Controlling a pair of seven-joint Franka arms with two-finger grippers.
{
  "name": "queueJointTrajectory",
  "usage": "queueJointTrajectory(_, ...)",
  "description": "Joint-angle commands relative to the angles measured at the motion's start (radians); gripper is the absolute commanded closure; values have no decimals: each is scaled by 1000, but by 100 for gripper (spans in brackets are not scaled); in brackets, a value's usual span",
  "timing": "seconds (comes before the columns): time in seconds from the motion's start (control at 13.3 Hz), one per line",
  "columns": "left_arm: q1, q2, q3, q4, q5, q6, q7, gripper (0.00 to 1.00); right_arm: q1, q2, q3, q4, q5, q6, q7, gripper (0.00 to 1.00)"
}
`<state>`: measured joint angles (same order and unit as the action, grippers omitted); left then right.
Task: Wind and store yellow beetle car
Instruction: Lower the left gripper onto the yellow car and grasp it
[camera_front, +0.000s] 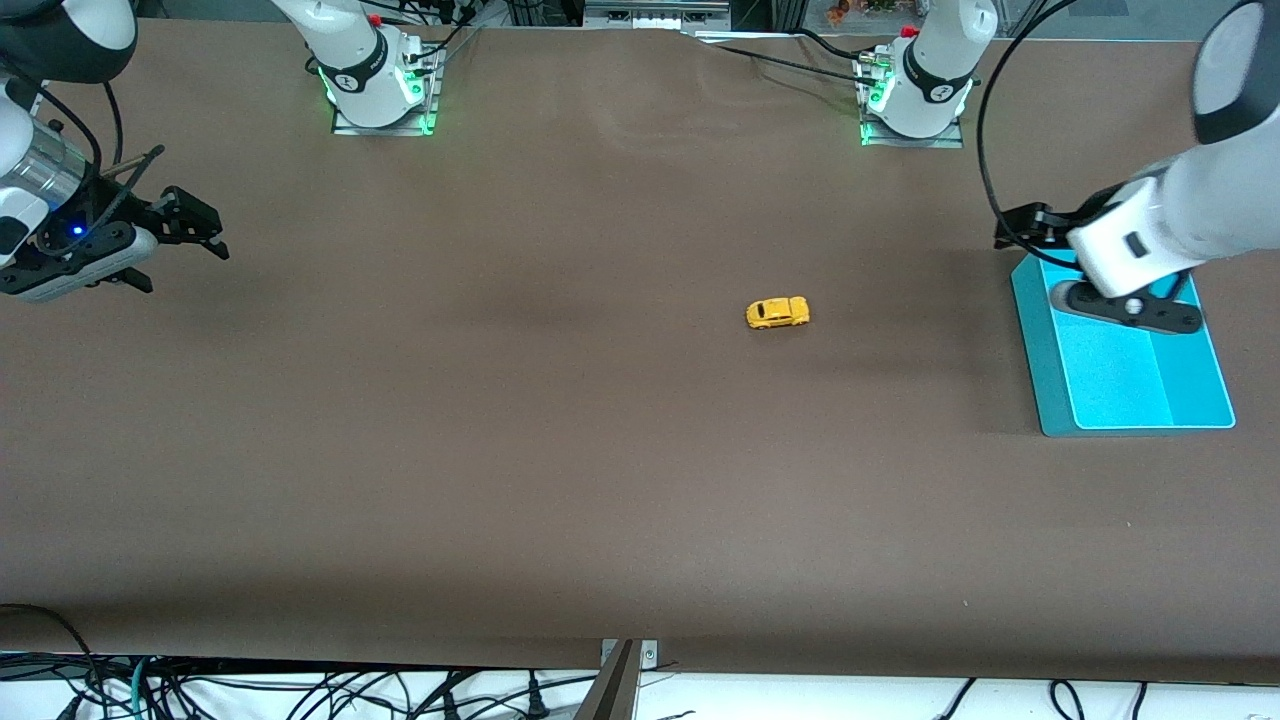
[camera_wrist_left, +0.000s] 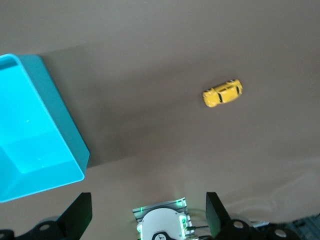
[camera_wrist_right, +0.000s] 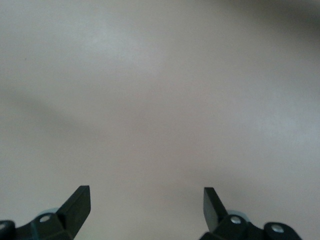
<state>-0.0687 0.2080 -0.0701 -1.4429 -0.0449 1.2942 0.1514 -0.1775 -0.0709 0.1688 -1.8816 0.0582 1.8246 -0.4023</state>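
Observation:
The yellow beetle car stands on its wheels on the brown table, about midway between the arms' ends and a bit toward the left arm's end. It also shows in the left wrist view. The turquoise bin sits at the left arm's end, empty. My left gripper hangs open and empty over the bin's edge nearest the bases; its own view shows the spread fingers and the bin. My right gripper is open and empty over bare table at the right arm's end, well away from the car.
The two arm bases stand along the table's edge farthest from the camera. Cables hang below the table's near edge. The brown table cloth lies bare around the car.

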Motion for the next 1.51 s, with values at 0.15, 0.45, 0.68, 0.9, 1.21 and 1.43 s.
queueJointTrajectory(0.15, -8, -16, -71, -207, -21, 190, 415, 0, 41, -24, 0, 21, -23, -39, 199, 0)
queueJointTrajectory(0.45, -8, -18, -200, -433, -24, 488, 528, 0, 52, -18, -3, 42, -21, -68, 226, 0)
queueJointTrajectory(0.68, -10, -45, -284, -623, -23, 730, 539, 0, 52, -13, -2, 44, -18, -68, 229, 0)
queueJointTrajectory(0.9, -10, -58, -323, -760, -13, 939, 614, 0, 52, 2, -2, 56, -17, -67, 229, 0)
queueJointTrajectory(1.21, -54, -24, -323, -867, 22, 1177, 660, 0, 50, 14, -2, 78, -20, -67, 221, 0)
queueJointTrajectory(1.43, -72, 31, -323, -872, 82, 1260, 660, 0, 49, 16, -5, 84, -20, -67, 218, 0)
